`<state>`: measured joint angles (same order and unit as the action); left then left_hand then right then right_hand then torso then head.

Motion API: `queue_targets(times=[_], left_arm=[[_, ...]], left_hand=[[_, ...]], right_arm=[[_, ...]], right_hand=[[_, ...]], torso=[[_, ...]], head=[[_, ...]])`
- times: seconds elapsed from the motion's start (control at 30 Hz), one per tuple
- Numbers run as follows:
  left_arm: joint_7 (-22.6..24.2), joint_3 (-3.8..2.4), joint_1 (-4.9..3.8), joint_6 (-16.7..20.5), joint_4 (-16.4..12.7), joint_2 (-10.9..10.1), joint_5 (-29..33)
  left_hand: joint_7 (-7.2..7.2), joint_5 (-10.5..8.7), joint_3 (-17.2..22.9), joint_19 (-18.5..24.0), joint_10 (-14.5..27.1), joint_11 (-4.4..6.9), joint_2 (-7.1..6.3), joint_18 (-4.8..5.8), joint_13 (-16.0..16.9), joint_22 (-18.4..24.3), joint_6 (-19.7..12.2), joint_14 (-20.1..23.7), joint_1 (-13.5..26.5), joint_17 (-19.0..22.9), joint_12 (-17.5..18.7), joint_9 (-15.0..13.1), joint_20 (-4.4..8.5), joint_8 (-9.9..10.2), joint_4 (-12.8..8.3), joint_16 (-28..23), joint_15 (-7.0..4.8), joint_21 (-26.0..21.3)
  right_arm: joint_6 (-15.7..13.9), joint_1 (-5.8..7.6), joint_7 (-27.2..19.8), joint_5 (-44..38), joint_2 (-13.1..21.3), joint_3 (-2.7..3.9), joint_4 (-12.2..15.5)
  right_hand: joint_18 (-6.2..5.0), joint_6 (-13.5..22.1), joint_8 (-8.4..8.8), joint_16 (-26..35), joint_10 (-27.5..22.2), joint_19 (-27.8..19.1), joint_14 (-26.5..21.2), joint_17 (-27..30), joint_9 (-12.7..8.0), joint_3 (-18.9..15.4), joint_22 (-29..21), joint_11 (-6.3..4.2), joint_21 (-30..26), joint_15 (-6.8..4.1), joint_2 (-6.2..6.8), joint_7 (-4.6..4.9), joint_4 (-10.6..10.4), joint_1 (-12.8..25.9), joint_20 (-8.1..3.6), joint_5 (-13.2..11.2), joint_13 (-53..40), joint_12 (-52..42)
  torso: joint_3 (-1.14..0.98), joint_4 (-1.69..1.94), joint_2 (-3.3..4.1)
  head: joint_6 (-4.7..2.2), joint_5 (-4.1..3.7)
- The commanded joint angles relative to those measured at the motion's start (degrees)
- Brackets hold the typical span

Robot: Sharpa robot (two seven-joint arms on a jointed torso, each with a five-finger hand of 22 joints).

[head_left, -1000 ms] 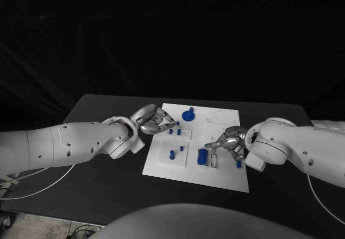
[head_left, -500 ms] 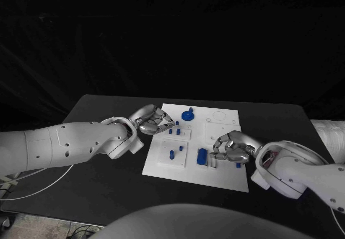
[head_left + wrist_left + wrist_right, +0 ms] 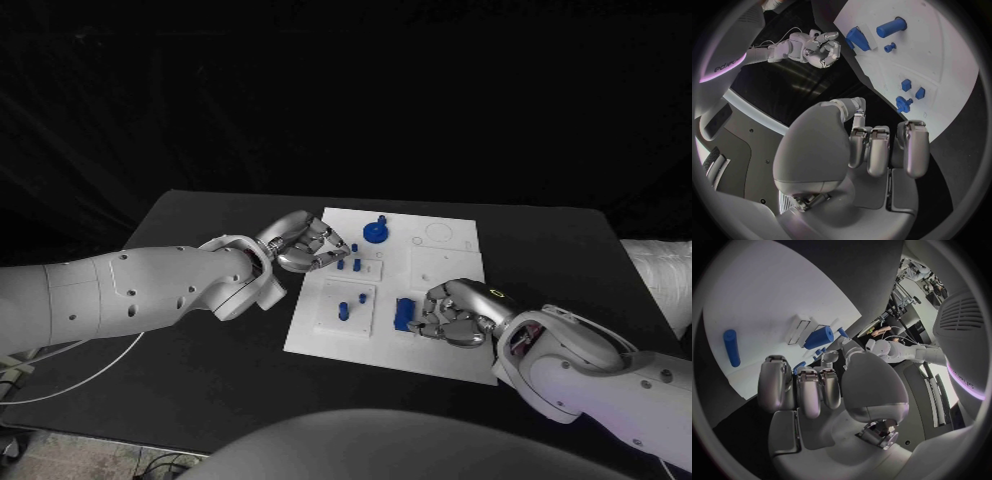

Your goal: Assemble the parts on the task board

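The white task board (image 3: 433,258) lies mid-table. It carries a round blue knob (image 3: 376,232), four small blue pegs (image 3: 351,266), a bigger blue peg (image 3: 343,308) and a blue block (image 3: 405,315). My left hand (image 3: 307,245) hovers at the board's left edge with its fingers (image 3: 879,150) curled in on nothing. My right hand (image 3: 459,316) is over the board's near right part, beside the block, fingers (image 3: 804,385) curled and holding nothing. In the right wrist view a blue cylinder (image 3: 731,347) lies flat on the board (image 3: 767,300), ahead of those fingers, and the block (image 3: 820,336) stands nearby.
The black table (image 3: 202,350) surrounds the board, with bare room at the near left. The left wrist view shows the board (image 3: 948,60) with several blue parts and my right hand (image 3: 814,47) beyond it.
My right arm has swung round toward the near side, and its hand has shifted a little toward the board's near edge, covering the blue piece beside it. The left hand has stayed put.
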<state>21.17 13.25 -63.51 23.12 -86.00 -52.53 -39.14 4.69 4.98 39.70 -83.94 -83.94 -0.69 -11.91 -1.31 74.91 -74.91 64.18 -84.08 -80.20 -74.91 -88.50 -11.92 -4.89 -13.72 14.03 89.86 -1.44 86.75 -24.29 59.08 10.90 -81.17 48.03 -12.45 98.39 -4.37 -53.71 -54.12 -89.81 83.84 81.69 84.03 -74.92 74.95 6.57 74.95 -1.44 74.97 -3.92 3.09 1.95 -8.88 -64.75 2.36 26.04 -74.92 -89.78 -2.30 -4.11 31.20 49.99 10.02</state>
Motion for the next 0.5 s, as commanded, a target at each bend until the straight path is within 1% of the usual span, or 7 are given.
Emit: queue_targets(times=[0.03, 0.1, 0.13, 0.23, 0.3, 0.4, 0.5], left_arm=[[0.49, -0.03, -0.02, -1.87, 0.03, 0.17, -0.64], [0.46, -0.03, -0.01, -2.05, 0.10, 0.20, -0.73], [0.45, -0.03, -0.01, -2.13, 0.13, 0.21, -0.76], [0.41, -0.03, 0.00, -2.29, 0.16, 0.21, -0.82], [0.36, -0.03, 0.01, -2.36, 0.17, 0.19, -0.86], [0.34, -0.03, 0.04, -2.44, 0.21, 0.19, -0.90], [0.32, -0.03, 0.08, -2.51, 0.22, 0.20, -0.92]], left_hand=[[-0.19, 0.30, 0.03, -1.44, -4.81, 0.28, 0.12, 0.11, 13.63, -13.50, -0.25, -5.92, -0.69, -15.09, -0.18, -0.08, 0.14, -0.24, -0.32, 0.14, -0.31, 0.06], [-0.17, 0.30, 0.09, -1.45, -4.81, 0.27, 0.14, 0.12, 13.63, -13.51, -0.26, -5.92, -0.79, -15.09, -0.18, -0.09, 0.14, -0.26, -0.39, 0.14, -0.31, 0.07], [-0.17, 0.30, 0.09, -1.45, -4.81, 0.27, 0.14, 0.12, 13.63, -13.51, -0.26, -5.92, -0.79, -15.09, -0.18, -0.09, 0.14, -0.26, -0.39, 0.14, -0.31, 0.07], [-0.16, 0.30, 0.10, -1.44, -4.81, 0.27, 0.14, 0.11, 13.63, -13.51, -0.28, -5.92, -0.82, -15.09, -0.18, -0.09, 0.14, -0.27, -0.41, 0.14, -0.31, 0.06], [-0.16, 0.30, 0.10, -1.44, -4.81, 0.27, 0.14, 0.11, 13.63, -13.51, -0.28, -5.92, -0.82, -15.09, -0.18, -0.09, 0.14, -0.27, -0.41, 0.14, -0.31, 0.06], [-0.16, 0.30, 0.10, -1.42, -4.82, 0.26, 0.13, 0.11, 13.65, -13.50, -0.29, -5.92, -0.84, -15.09, -0.19, -0.10, 0.14, -0.27, -0.42, 0.14, -0.31, 0.05], [-0.16, 0.30, 0.10, -1.42, -4.82, 0.26, 0.13, 0.11, 13.65, -13.50, -0.29, -5.92, -0.84, -15.09, -0.19, -0.10, 0.14, -0.27, -0.42, 0.14, -0.31, 0.05]], right_arm=[[-1.52, -0.31, 2.40, -5.81, -0.70, 0.02, -0.50], [-1.06, -0.48, 2.80, -6.24, -1.20, 0.02, -0.84], [-0.78, -0.55, 3.02, -6.38, -1.41, 0.02, -0.99], [0.16, -0.74, 3.57, -6.63, -1.95, 0.02, -1.43], [0.75, -0.88, 3.78, -6.74, -2.31, 0.02, -1.84], [1.05, -1.06, 3.91, -6.81, -2.68, 0.02, -2.33], [0.93, -1.20, 3.91, -6.84, -2.92, 0.02, -2.72]], right_hand=[[0.64, 0.77, -0.41, -0.19, 6.16, -0.29, 5.97, -15.08, 4.61, -0.16, 10.13, -0.28, -0.54, -0.44, 0.02, -0.01, -0.72, 0.88, -0.20, -0.51, -15.08, -0.22], [0.56, 1.27, -0.16, -0.19, 6.16, -0.49, 5.97, -15.08, 4.51, -0.18, 10.02, -0.27, -0.90, -0.43, -0.01, -0.01, -0.78, 0.86, -0.20, -0.52, -15.08, -0.22], [0.52, 1.42, -0.34, -0.19, 6.16, -0.59, 5.97, -15.08, 4.53, -0.15, 9.97, -0.26, -1.07, -0.41, -0.02, -0.01, -0.74, 0.66, -0.19, -0.41, -15.08, -0.22], [0.35, 2.52, -0.54, -0.19, 6.16, -1.07, 5.97, -15.08, 4.44, 0.09, 9.73, -0.18, -1.85, -0.34, -0.12, 0.08, -0.49, -0.23, -0.14, 0.64, -15.08, -0.22], [0.26, 3.12, -0.82, -0.19, 6.16, -1.34, 5.97, -15.08, 4.39, 0.49, 9.61, -0.13, -2.28, -0.30, -0.29, 0.13, -0.21, -1.06, -0.11, 2.30, -15.08, -0.22], [0.22, 2.73, -2.03, -0.19, 6.16, -1.50, 5.97, -15.08, 4.57, 1.19, 9.56, -0.13, -2.53, -0.28, -0.33, 0.12, -0.07, -1.86, -0.07, 6.13, -15.08, -0.22], [0.20, 2.76, -2.51, -0.19, 6.16, -1.55, 5.97, -15.08, 4.60, 2.10, 9.55, -0.19, -2.61, -0.33, -0.21, 0.07, 0.18, -2.65, -0.10, 9.55, -15.08, -0.22]], torso=[[0.02, -0.01, -0.01], [0.02, 0.00, 0.01], [0.02, 0.02, 0.02], [-0.01, 0.07, 0.04], [0.00, 0.04, 0.01], [0.00, 0.01, -0.04], [0.01, -0.03, -0.03]], head=[[0.01, -0.09], [0.01, -0.10], [0.01, -0.06], [0.01, 0.06], [0.01, 0.13], [0.01, 0.25], [0.01, 0.27]])
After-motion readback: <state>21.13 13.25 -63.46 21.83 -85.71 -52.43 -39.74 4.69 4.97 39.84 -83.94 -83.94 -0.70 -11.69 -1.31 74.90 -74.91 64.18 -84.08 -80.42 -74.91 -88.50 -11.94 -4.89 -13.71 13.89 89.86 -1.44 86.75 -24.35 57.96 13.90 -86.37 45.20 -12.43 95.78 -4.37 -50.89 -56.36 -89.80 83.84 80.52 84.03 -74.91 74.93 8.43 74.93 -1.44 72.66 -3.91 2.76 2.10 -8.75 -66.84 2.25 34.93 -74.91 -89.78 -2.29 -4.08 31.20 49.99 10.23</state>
